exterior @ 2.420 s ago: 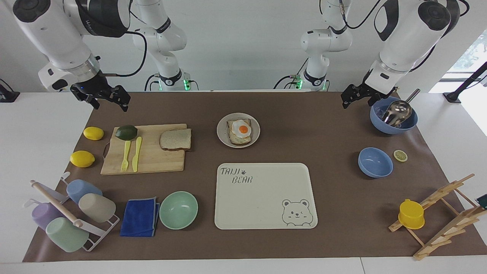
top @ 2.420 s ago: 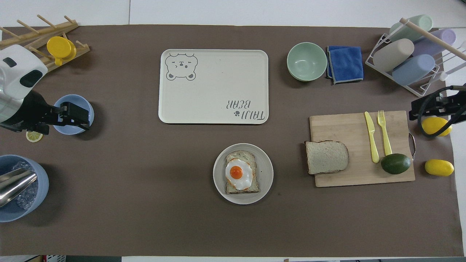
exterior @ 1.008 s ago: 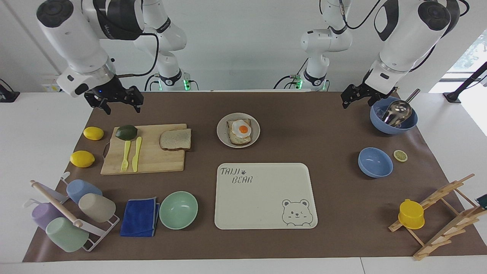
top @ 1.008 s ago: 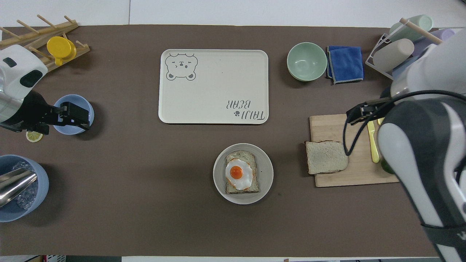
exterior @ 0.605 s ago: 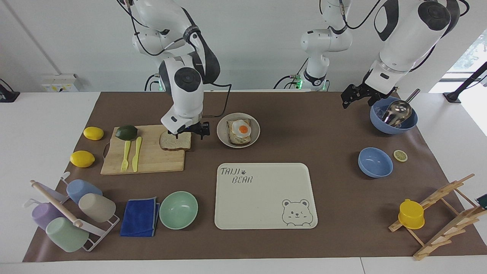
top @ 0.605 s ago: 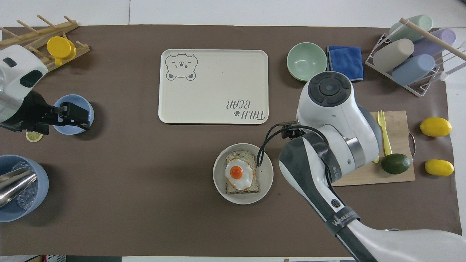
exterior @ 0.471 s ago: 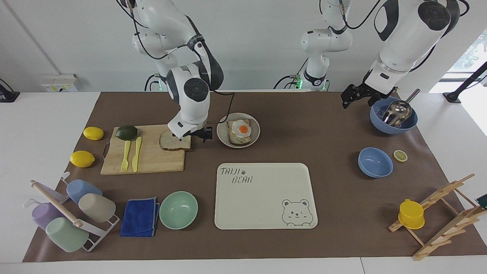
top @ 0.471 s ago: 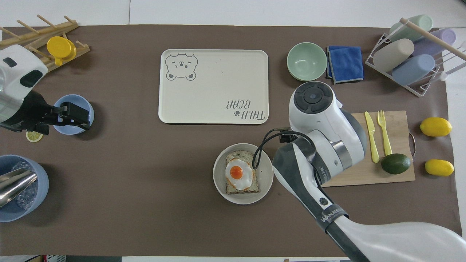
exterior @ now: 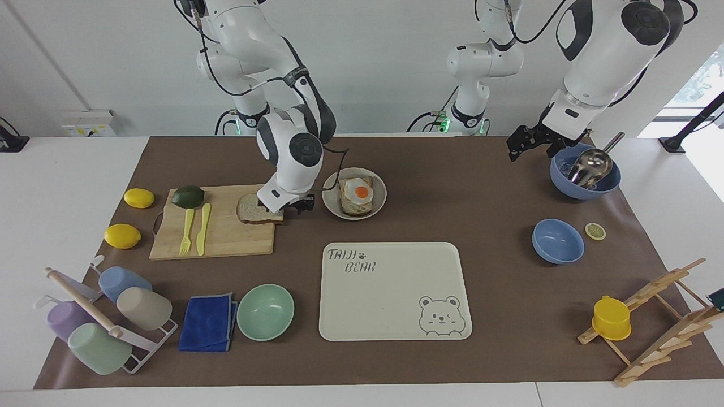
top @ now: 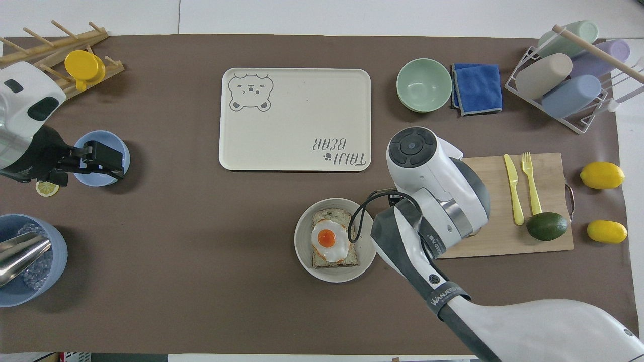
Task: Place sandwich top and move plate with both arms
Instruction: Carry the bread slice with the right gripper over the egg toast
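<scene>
Wooden cutting board (exterior: 220,237) bearing plain light-brown bread slice (exterior: 251,210). Right gripper (exterior: 291,208) down at its plate-side edge, clamped or not: cannot tell. Pickup step; needs lift, then carry onto egg toast (exterior: 357,195) on round beige plate (exterior: 380,189). Left gripper (exterior: 529,144) waiting, jaws apart. Slice hidden under arm from overhead, visible only facing.

Beige-grey plate (exterior: 378,207), light-brown sandwich top (exterior: 251,208), cream bear-printed tray (exterior: 390,294), seemingly mint bowl (exterior: 265,311)
</scene>
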You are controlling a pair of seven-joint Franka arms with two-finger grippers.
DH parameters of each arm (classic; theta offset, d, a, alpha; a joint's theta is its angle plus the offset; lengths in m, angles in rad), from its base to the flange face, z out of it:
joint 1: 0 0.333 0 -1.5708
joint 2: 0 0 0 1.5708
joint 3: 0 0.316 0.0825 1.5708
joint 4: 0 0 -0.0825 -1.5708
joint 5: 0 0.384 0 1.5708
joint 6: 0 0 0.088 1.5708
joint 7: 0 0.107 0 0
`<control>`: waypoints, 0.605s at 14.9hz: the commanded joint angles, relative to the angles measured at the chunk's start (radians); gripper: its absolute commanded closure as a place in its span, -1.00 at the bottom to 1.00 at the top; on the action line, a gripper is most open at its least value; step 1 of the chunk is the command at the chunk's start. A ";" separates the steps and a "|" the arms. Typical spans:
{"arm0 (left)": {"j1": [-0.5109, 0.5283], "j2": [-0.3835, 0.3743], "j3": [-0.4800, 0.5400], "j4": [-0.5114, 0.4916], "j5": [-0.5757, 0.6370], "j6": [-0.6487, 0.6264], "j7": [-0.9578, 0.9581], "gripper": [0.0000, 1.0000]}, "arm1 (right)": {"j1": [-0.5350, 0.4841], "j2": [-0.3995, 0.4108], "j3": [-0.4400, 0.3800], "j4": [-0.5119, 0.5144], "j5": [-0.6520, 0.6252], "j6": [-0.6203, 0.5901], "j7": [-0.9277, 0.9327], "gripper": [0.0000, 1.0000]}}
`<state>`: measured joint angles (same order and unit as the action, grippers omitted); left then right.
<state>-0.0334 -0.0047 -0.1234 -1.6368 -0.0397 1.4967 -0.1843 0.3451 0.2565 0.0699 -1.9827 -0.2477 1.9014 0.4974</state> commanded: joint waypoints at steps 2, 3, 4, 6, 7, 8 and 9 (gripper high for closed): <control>0.012 -0.024 -0.004 -0.021 -0.011 0.002 0.003 -1.00 | -0.003 -0.013 0.010 -0.059 -0.051 0.008 0.016 -0.79; 0.012 -0.024 -0.004 -0.021 -0.011 0.002 0.003 -1.00 | -0.003 -0.014 0.010 -0.062 -0.070 0.007 0.015 -0.75; 0.012 -0.024 -0.004 -0.021 -0.011 0.002 0.003 -1.00 | -0.003 -0.014 0.010 -0.065 -0.076 0.007 0.015 -0.74; 0.012 -0.024 -0.004 -0.023 -0.011 0.002 0.003 -1.00 | -0.003 -0.016 0.010 -0.071 -0.078 0.007 0.016 -0.72; 0.012 -0.024 -0.004 -0.021 -0.011 0.002 0.003 -1.00 | -0.003 -0.017 0.010 -0.073 -0.078 0.007 0.016 -0.71; 0.012 -0.024 -0.004 -0.021 -0.011 0.002 0.003 -1.00 | -0.003 -0.017 0.010 -0.082 -0.079 0.008 0.018 -0.68; 0.012 -0.024 -0.004 -0.023 -0.011 0.002 0.003 -1.00 | -0.003 -0.020 0.011 -0.093 -0.081 0.018 0.018 -0.67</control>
<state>-0.0334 -0.0047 -0.1234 -1.6368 -0.0397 1.4967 -0.1843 0.3468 0.2565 0.0704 -2.0378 -0.3014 1.9018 0.4974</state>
